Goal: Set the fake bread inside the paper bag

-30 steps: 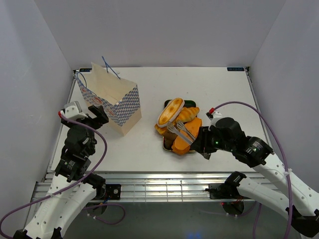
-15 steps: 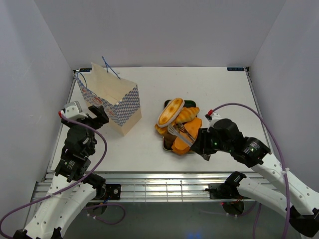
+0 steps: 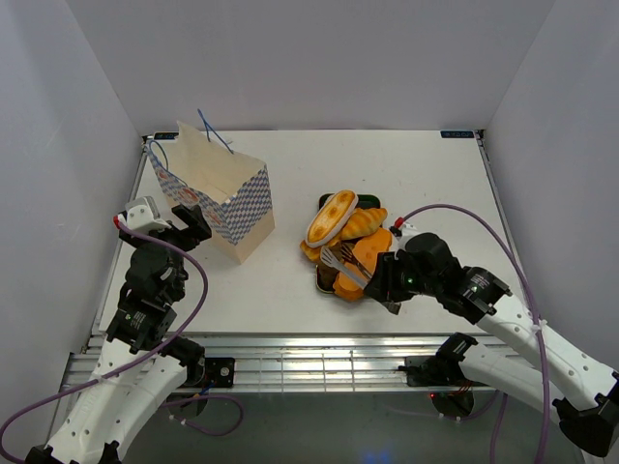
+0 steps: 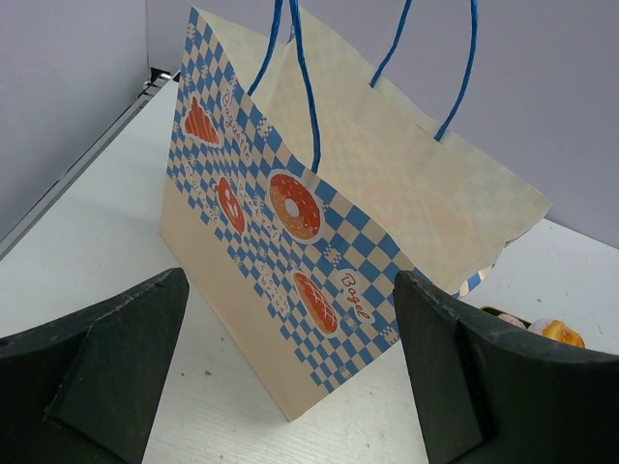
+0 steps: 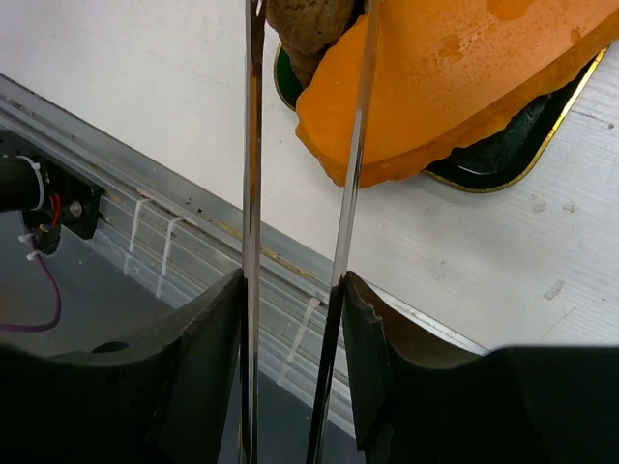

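Observation:
The paper bag stands open at the left; it fills the left wrist view. The fake bread is piled on a black tray: a cream-edged bun, a croissant and an orange long loaf. My right gripper is shut on silver tongs, whose tips reach over the pile. In the right wrist view the tongs straddle a dark brown piece beside the orange loaf. My left gripper is open and empty beside the bag.
White walls close in the table on three sides. The table's metal front rail lies just below the tongs. The tray's rim shows under the loaf. A bit of bread peeks past the bag.
My right arm has moved down a little, keeping the tongs over the bread pile. The left arm and the bag have not moved.

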You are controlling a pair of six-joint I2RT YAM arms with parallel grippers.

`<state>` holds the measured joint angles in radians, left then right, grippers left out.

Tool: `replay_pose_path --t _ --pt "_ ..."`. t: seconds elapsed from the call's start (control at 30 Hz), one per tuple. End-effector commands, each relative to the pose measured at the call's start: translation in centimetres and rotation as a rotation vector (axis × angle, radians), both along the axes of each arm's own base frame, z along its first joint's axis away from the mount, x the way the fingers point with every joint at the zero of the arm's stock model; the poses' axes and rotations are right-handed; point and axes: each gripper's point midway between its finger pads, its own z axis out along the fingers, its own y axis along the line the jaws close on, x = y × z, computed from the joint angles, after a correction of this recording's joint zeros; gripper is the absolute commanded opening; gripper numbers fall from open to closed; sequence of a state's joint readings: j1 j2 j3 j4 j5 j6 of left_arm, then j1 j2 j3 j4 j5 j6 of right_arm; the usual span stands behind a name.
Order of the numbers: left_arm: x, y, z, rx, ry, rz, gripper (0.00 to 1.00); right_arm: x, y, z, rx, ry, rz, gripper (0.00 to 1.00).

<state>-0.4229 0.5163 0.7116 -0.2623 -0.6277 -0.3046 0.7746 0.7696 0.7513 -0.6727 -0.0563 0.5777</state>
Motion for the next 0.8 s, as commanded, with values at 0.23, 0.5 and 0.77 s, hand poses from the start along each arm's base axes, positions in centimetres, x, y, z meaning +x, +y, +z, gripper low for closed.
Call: replay_pose_path --t 0.23,0.5,0.77 --pt "0.0 -0.3 0.4 -0.002 0.000 -0.016 0.97 0.7 1.3 1.8 0.066 -0.036 0.012 0.33" --pt "-0.1 -0.3 0.5 -0.005 -0.004 -0.015 0.97 0.5 -0.8 8.8 0.093 -0.161 -0.028 0.30" --pt "-0.1 -0.3 0.4 -0.002 0.000 -0.015 0.97 0.7 -1.6 14.4 0.140 -0.284 -0.033 0.30"
